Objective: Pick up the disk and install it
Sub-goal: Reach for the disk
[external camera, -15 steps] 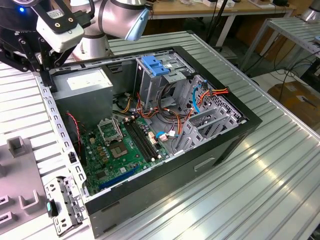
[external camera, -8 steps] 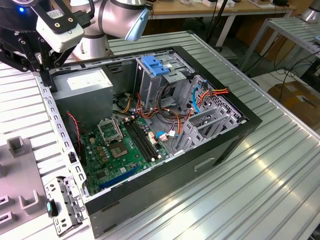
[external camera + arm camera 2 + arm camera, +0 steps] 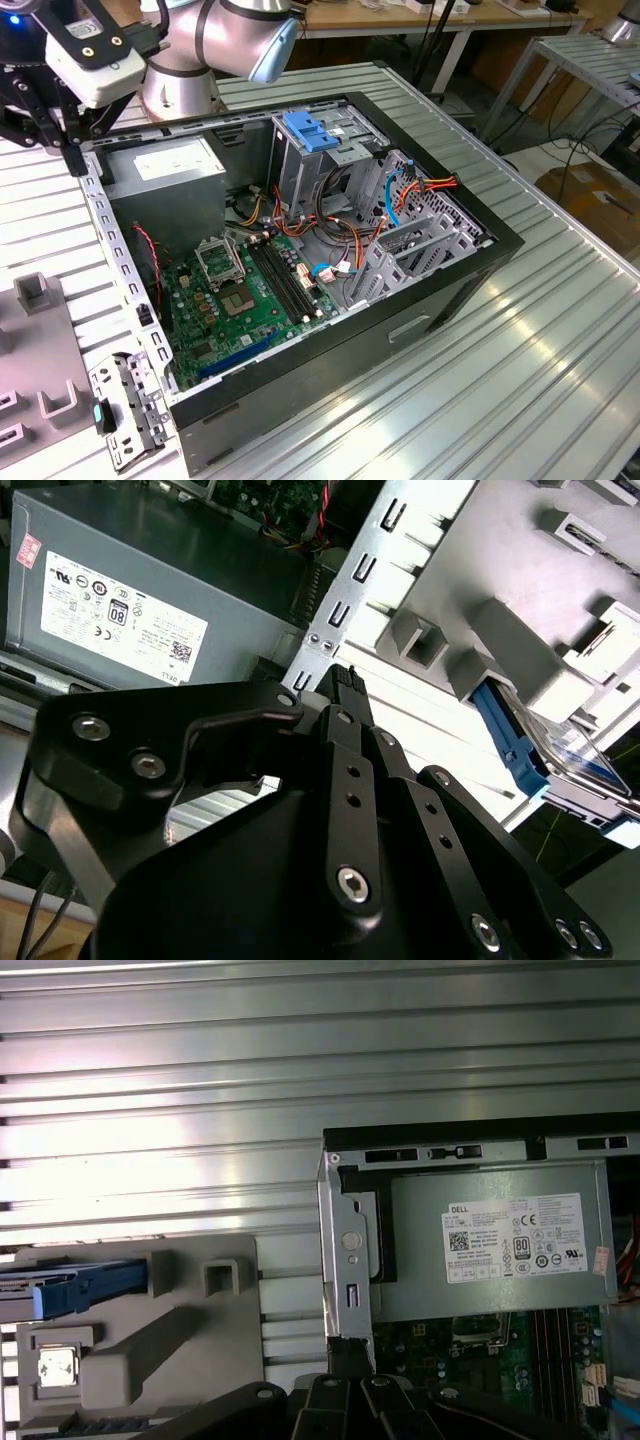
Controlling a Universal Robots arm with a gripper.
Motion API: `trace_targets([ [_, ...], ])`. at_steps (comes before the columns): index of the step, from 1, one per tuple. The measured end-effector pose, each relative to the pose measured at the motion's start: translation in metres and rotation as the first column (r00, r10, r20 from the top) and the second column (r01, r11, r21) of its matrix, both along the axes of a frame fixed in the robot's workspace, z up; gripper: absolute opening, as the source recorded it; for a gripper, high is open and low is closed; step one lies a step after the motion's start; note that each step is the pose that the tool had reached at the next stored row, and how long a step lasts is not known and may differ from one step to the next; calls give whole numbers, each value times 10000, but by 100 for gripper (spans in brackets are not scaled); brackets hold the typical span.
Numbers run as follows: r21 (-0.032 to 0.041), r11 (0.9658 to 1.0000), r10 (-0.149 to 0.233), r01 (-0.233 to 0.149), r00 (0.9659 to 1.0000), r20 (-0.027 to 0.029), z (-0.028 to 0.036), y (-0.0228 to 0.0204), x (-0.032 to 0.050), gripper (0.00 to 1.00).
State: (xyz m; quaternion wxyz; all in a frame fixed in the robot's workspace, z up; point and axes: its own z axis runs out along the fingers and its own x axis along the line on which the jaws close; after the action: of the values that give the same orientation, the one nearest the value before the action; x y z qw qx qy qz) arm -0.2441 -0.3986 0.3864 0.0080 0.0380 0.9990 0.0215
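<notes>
While the disk (image 3: 90, 1278) lies aside, the tool (image 3: 345, 680) overhangs the case (image 3: 330, 380).

Your surface (image 3: 540, 330) is a ribbed metal tabletop. Directly on it you have the open black computer case (image 3: 330, 372), lying on its side. Just beside it, toward the exterior view's left, sits a grey moulded fixture (image 3: 40, 365).
</notes>
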Motion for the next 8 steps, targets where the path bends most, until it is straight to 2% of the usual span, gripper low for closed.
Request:
trace_targets([
  [8, 0, 10000, 1, -1, 10000, -1, 0, 2, -19, 11],
])
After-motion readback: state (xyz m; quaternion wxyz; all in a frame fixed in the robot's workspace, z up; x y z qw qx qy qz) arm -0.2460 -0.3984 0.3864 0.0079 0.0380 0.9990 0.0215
